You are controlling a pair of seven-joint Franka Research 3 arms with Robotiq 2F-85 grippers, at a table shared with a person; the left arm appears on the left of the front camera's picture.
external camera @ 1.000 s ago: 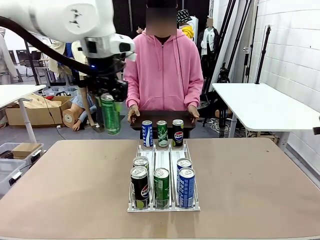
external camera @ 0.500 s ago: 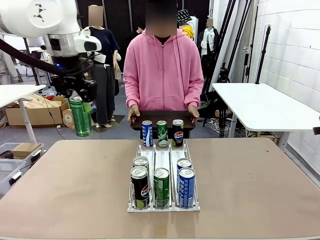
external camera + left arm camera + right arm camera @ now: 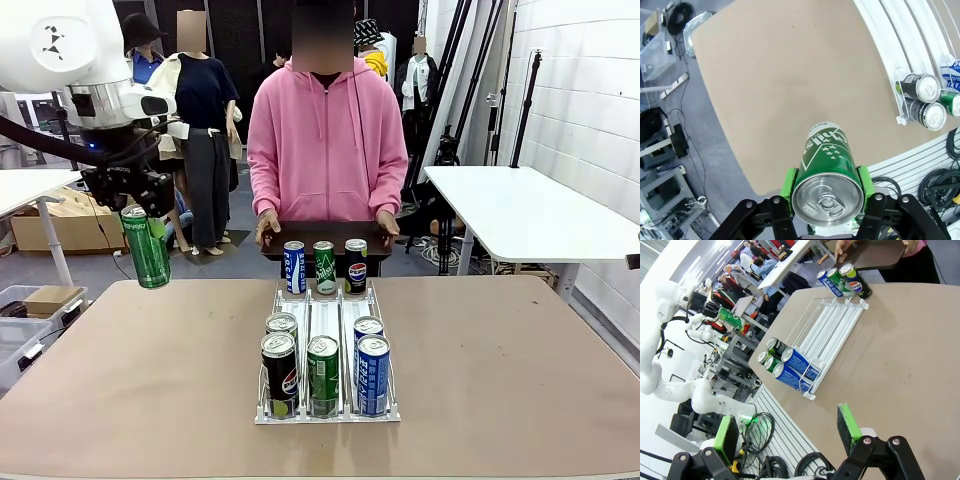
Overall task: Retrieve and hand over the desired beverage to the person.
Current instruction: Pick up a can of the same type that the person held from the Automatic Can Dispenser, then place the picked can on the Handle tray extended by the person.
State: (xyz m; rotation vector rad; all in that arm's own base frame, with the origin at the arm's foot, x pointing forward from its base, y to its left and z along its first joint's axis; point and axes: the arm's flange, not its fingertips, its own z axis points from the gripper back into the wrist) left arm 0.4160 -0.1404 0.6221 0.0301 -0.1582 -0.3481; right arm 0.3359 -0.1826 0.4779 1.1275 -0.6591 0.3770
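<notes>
While the person in a bright pink hooded sweatshirt [image 3: 325,140] stands at the top centre of the front view with both hands on a dark rectangular tray [image 3: 325,231], the left gripper [image 3: 146,212] hangs at the left of the frame, pinching a tall green aluminium drink can [image 3: 148,255] by its upper end. The can is upright and in the air at the far left edge of the brown counter [image 3: 150,370], well apart from the person. At the centre, a clear plastic rack [image 3: 326,312] holds five cans at its near end, and three more cans [image 3: 324,267] stand in a row at its far end, just below the tray.

Seen from the left wrist, the green can [image 3: 827,165] sits at the bottom centre with its silver lid toward the camera, a green pad pressed against each side. The counter [image 3: 790,75] lies beyond it, and the rack [image 3: 912,30] is at the right edge.

From the right wrist, the right gripper [image 3: 786,432] is spread wide at the bottom, with nothing between its pads. The rack [image 3: 832,327] lies on the counter above it.
</notes>
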